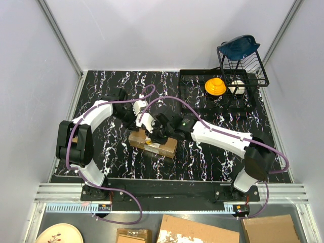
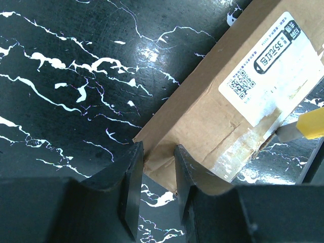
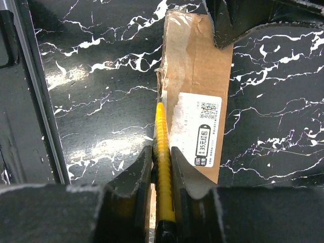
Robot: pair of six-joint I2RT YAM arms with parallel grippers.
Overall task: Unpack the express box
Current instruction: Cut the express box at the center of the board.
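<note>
Light: bright, even, from overhead; white walls (image 1: pixel 152 35) washed pale. Shadows: soft, faint under the arms (image 1: pixel 96 116) on the desk (image 1: pixel 121 164). Glare: white sheen on glossy desk in both wrist views; label (image 2: pixel 273 66) on box (image 2: pixel 202 116) partly bleached. Focus: overhead view sharp; dark fingers (image 2: pixel 132 177) of left end effector (image 2: pixel 158 152) and right end effector (image 3: pixel 161 157), and near end of knife (image 3: pixel 161 126), soft

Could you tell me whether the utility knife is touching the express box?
Touching: the right wrist view shows the utility knife lying tip-first against the express box edge.
</note>
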